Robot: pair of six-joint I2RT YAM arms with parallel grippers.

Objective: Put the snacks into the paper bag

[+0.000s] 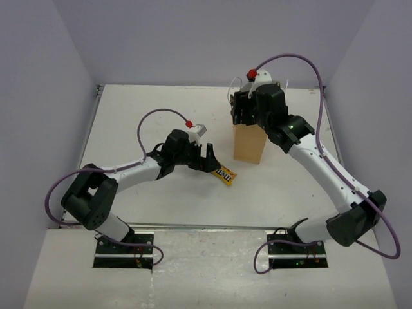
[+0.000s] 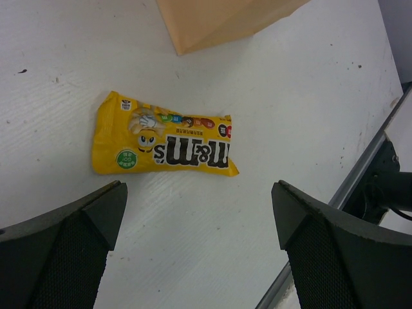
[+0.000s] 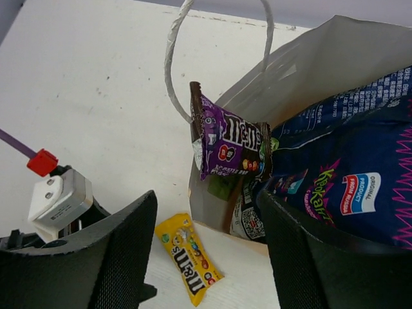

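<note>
The left gripper (image 2: 198, 190) is spread wide, hanging low over the table (image 2: 309, 90), and just beyond its fingertips lies the yellow candy pack (image 2: 164, 143), flat, near the foot of the paper bag (image 2: 219, 19). Over to the right gripper (image 3: 207, 196): jaws apart, gripping nothing, poised above the bag's mouth, where a dark purple candy pack (image 3: 228, 138) stands upright at the rim beside the big chip bag (image 3: 347, 174)

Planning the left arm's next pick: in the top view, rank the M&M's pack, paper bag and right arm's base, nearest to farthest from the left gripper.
1. The M&M's pack, just beside the left gripper.
2. The paper bag, farther back and right.
3. The right arm's base, near table edge, far right.
</note>
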